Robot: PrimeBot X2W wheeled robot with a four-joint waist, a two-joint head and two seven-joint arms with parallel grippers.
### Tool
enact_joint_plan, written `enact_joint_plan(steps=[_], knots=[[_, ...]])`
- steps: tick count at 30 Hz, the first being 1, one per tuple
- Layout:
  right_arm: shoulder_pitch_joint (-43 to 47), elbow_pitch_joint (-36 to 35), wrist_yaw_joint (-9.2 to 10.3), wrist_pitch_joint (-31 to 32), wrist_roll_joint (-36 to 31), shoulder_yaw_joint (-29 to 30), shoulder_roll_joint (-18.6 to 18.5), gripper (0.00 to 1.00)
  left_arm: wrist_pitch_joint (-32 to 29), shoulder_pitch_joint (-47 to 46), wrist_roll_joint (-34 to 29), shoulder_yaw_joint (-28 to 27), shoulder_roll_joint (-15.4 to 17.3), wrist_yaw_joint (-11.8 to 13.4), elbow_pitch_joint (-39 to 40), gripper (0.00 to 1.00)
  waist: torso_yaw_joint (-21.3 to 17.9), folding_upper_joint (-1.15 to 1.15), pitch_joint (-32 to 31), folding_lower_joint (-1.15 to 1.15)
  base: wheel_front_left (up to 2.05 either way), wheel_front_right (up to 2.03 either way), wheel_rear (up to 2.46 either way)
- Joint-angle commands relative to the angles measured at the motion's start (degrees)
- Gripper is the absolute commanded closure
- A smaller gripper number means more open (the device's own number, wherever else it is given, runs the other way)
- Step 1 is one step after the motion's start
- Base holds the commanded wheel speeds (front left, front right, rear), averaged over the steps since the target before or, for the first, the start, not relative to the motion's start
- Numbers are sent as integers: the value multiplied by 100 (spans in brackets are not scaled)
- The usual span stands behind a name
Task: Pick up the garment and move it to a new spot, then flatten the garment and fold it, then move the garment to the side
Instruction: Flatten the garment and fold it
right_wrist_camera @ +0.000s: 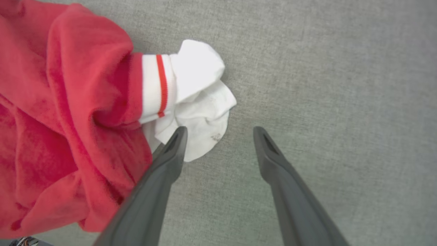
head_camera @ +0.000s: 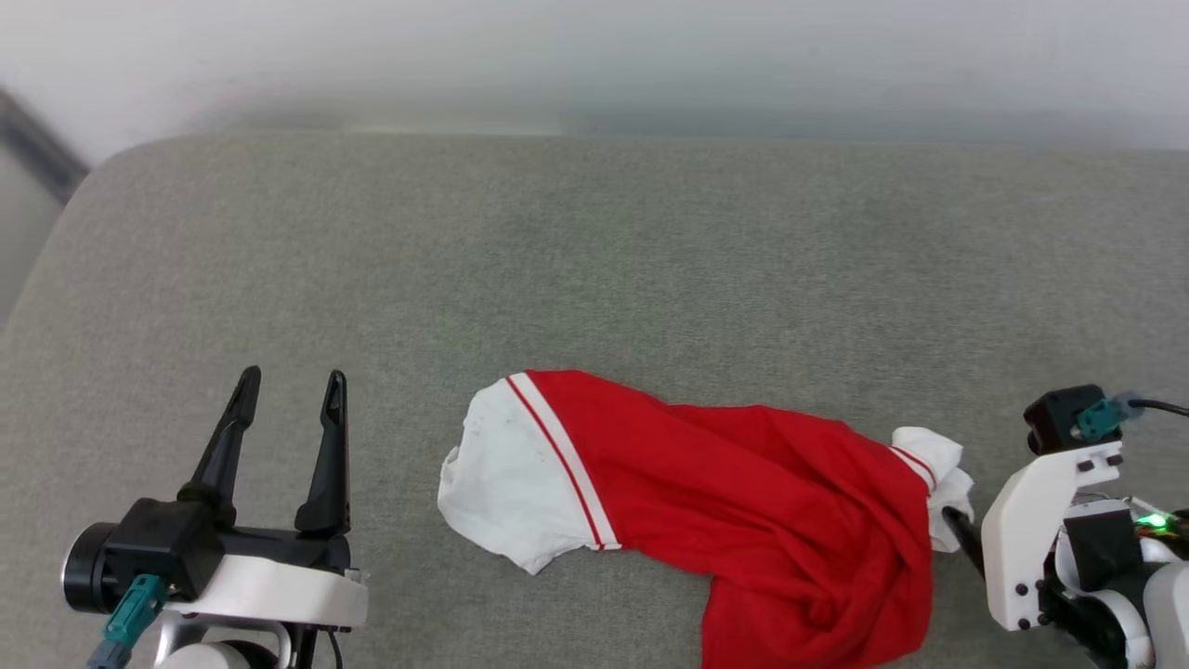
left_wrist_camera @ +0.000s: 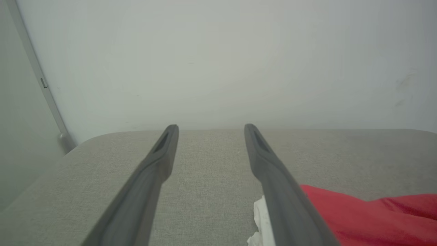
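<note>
The garment [head_camera: 771, 502] lies crumpled on the grey cushion [head_camera: 594, 242]. Its lower red part is cut off by the head view's bottom edge. The left tool [head_camera: 293, 373] stands wide and empty, well to the garment's left. The right tool [right_wrist_camera: 220, 129] is likewise spread wide and empty at the garment's right end. One finger [right_wrist_camera: 170, 157] overlaps the bunched white sleeve [right_wrist_camera: 201, 85]; I cannot tell whether they touch.

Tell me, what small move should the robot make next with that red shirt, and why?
Probably nudge the right gripper sideways over the white sleeve and lower it to pinch. Its jaws stand open, half over the sleeve's edge and half over bare cushion, and the crumpled shirt lies unheld, so nothing can be lifted yet.
</note>
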State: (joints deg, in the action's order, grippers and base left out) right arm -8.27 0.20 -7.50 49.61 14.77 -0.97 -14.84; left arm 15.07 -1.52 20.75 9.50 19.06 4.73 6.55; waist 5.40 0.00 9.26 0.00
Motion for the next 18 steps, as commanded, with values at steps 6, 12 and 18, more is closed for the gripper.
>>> enact_joint_plan(steps=[6,12,18], knots=[[-109,378,2,-13,-191,-150,-84,0,14,-175,-130,-109,-160,-176,-76,0,382,0,309,0,0,0,0],[-53,980,2,-254,-345,-271,30,0,14,-204,-211,-217,-282,-290,-156,0,506,0,438,0,0,0,0],[-89,1272,3,-628,-361,-273,-245,100,14,-215,-275,-340,-374,-374,-289,0,436,0,320,0,0,0,0]])
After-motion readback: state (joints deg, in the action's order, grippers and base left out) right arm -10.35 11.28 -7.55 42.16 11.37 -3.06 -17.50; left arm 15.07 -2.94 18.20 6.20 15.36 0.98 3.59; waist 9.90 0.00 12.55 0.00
